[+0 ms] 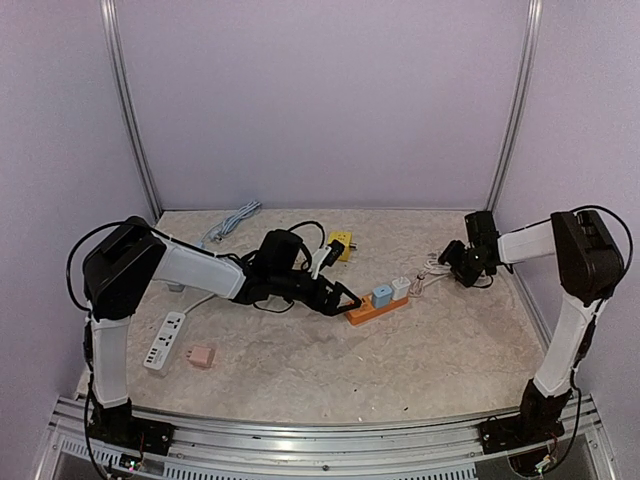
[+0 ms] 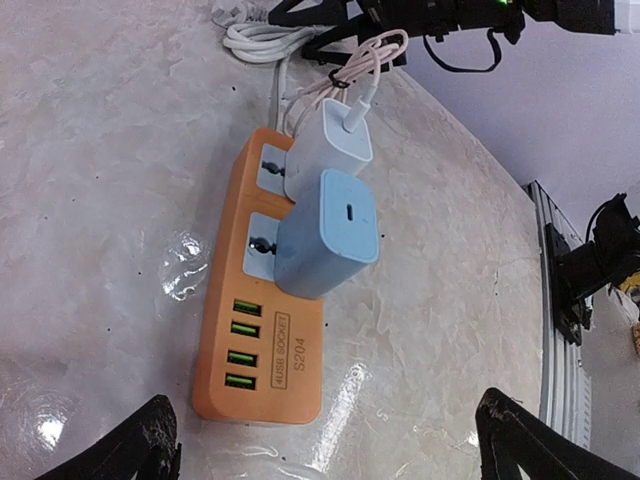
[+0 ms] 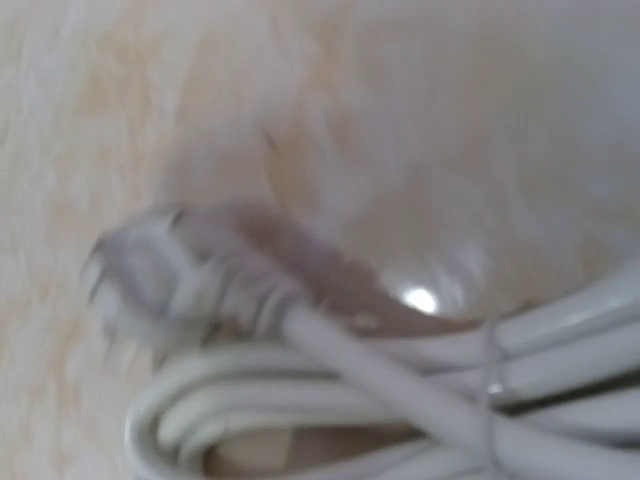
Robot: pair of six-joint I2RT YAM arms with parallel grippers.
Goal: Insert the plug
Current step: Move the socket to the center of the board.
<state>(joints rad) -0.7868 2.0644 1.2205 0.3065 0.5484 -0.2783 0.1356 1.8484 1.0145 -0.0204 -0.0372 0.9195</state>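
Note:
An orange power strip [image 1: 366,311] [image 2: 262,340] lies mid-table. A blue plug [image 1: 382,295] [image 2: 325,235] sits in one of its sockets. In the socket beside it is a white charger [image 1: 400,287] [image 2: 330,155] with a cable in its top. My left gripper [image 1: 350,300] [image 2: 335,445] hangs open just off the strip's USB end, its fingertips [image 2: 140,450] wide apart and holding nothing. My right gripper [image 1: 455,262] hovers over the bundled white cord [image 1: 430,268] [image 3: 330,400]. The right wrist view is blurred; it shows the cord and a plug end [image 3: 170,270] but no fingers.
A white power strip [image 1: 165,340] and a pink adapter [image 1: 203,356] lie at the front left. A yellow block [image 1: 341,243] and a grey cable [image 1: 230,222] are further back. Walls enclose the table on three sides.

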